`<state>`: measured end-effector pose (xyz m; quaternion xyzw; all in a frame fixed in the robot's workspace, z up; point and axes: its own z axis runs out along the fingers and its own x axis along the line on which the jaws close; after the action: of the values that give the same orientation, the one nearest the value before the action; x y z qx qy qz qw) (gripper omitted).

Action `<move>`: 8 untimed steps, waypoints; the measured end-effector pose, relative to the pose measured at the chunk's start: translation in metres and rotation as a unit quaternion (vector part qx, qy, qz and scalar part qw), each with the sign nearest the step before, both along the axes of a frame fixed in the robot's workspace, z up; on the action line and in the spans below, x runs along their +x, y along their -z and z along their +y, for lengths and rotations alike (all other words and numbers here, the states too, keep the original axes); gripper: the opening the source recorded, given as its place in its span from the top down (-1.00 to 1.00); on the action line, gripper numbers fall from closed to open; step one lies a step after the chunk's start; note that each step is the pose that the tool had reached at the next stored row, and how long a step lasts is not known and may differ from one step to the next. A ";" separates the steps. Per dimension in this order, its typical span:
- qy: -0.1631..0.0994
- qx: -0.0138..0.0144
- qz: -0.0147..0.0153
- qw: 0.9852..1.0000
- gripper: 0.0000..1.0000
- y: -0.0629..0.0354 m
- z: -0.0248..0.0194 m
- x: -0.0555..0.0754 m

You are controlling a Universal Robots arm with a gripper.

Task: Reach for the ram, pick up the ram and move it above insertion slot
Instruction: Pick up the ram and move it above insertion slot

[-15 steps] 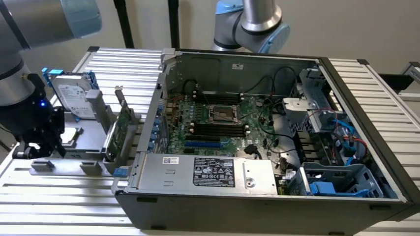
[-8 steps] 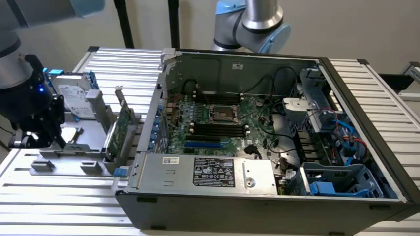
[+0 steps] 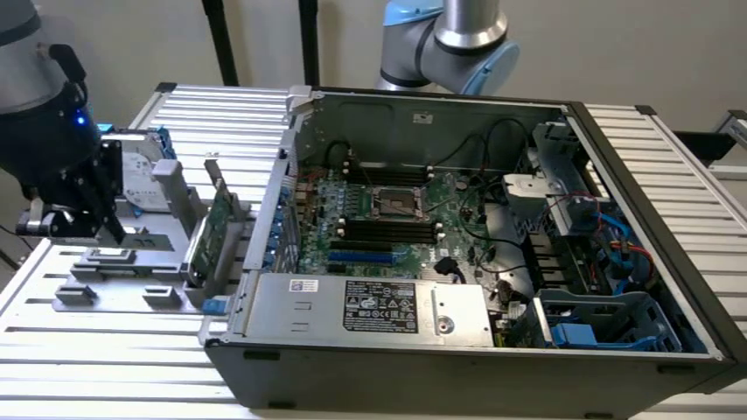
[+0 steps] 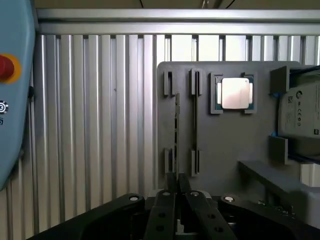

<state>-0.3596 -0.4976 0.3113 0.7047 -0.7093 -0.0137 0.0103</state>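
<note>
Claw (image 4: 177, 182) narrow, closed on the near end of the ram (image 4: 176, 125), which hangs on edge above the grey tray (image 4: 225, 142) beside the processor chip (image 4: 235, 93).

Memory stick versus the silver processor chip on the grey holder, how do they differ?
The memory stick is long and thin; the processor chip is square. The memory stick stands on edge, while the processor chip lies flat with its silver face showing. Only the processor chip sits on the grey holder.
</note>
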 end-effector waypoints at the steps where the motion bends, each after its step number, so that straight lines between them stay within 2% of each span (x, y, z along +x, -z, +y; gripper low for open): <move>1: 0.000 0.000 0.000 1.000 0.73 -0.0045 0.0000 0.003; 8: 0.000 0.000 0.001 1.000 0.73 -0.0365 0.0000 0.030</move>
<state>-0.3292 -0.4976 0.3478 0.7049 -0.7091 -0.0145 0.0105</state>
